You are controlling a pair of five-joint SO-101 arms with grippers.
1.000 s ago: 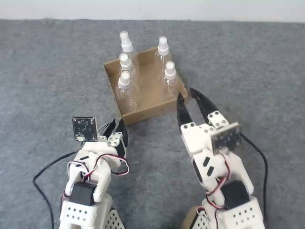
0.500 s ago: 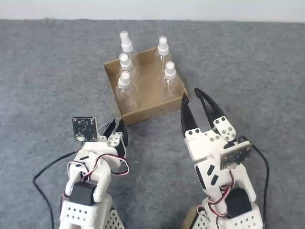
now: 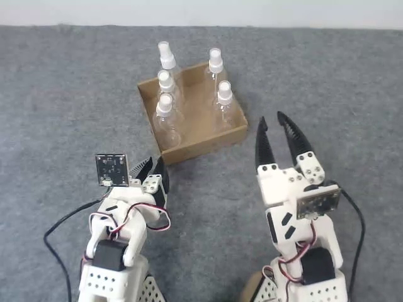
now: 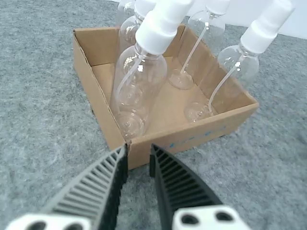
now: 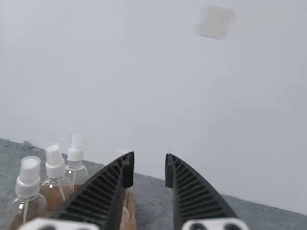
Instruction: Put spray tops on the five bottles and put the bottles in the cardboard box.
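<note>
Box (image 3: 201, 148), far centre of desk (image 3: 63, 94): five spray-topped bottles (image 3: 167, 123) upright inside. Left hand (image 3: 153, 165), just near box: fingers slightly parted, holding nothing. Right hand (image 3: 272, 123), right of box: fingers parted, holding nothing.

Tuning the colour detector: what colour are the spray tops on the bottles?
White spray tops on clear bottles; best in the left wrist view.

**Fig. 1. A robotics lab bench, set up for tabletop trials.**
The left arm (image 3: 123, 229) and right arm (image 3: 295, 217), 2 small white units with exposed servo wiring, stand on a grey felt mat (image 3: 63, 94) before a bare white wall (image 5: 144, 72). An uncased camera board (image 3: 112, 170) and a loose black cable (image 3: 55, 234) mark a test rig.
</note>
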